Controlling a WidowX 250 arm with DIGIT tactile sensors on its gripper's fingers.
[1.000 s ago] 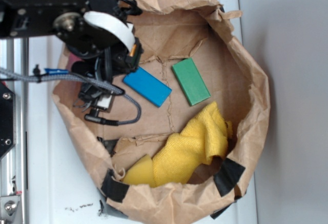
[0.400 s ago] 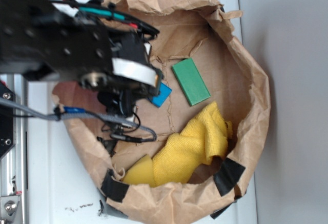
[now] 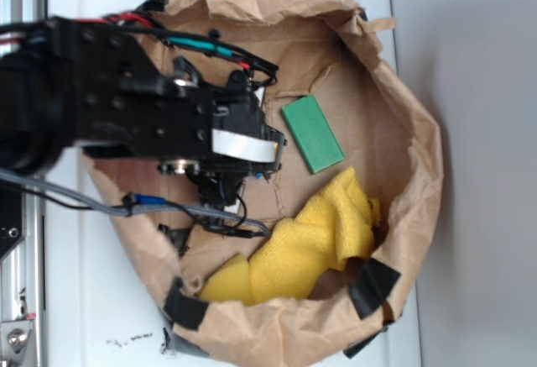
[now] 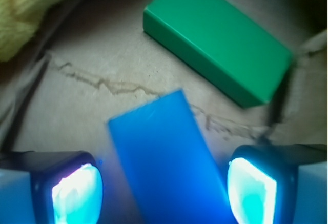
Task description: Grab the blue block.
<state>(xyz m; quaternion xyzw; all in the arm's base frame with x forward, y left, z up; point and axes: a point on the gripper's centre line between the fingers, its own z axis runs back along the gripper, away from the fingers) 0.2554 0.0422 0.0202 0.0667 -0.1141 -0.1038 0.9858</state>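
Blue block between pads of wide-open hand, untouched

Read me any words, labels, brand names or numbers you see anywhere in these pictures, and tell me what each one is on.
No readable text anywhere.
Blue block: plain faces, no print.
Green block: plain.
Yellow cloth, paper bag: no lettering.
Gripper, open either side of the blue block: no label visible.

Black robot arm spans frame left to centre over crumpled brown paper bag. Flat green rectangular block right of centre; yellow cloth below.
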